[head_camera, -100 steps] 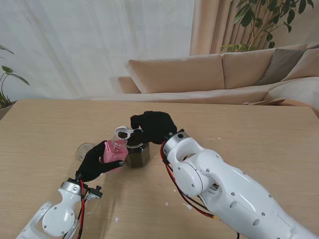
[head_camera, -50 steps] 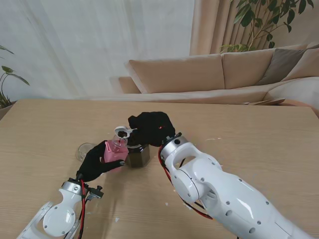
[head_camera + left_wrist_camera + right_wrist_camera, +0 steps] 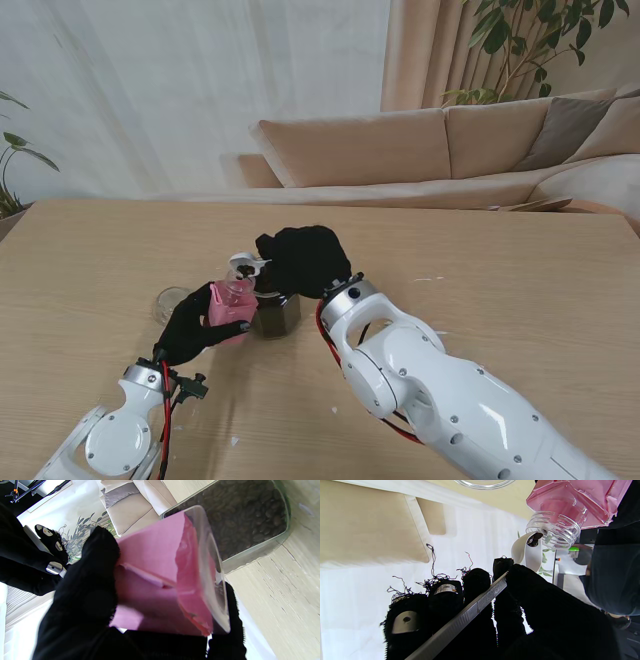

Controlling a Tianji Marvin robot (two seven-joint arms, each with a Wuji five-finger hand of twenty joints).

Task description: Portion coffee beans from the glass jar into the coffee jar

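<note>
My left hand [image 3: 190, 328] is shut on the pink-labelled coffee jar [image 3: 230, 305], tilted with its open clear neck [image 3: 553, 530] towards the right hand. My right hand [image 3: 303, 257] is shut on a white spoon [image 3: 246, 264] with a metal handle [image 3: 467, 616]. The spoon's bowl [image 3: 528, 551] holds a few dark beans right at the jar's mouth. The square glass jar [image 3: 275, 312] of coffee beans [image 3: 246, 517] stands on the table just right of the coffee jar, partly under my right hand.
A round clear lid [image 3: 172, 300] lies on the wooden table [image 3: 500, 270] left of the coffee jar. A beige sofa [image 3: 440, 150] and a curtain stand beyond the far table edge. Small white specks lie near my right forearm.
My right hand has barely moved, keeping the spoon's bowl at the coffee jar's mouth. The left hand has held the jar still.
</note>
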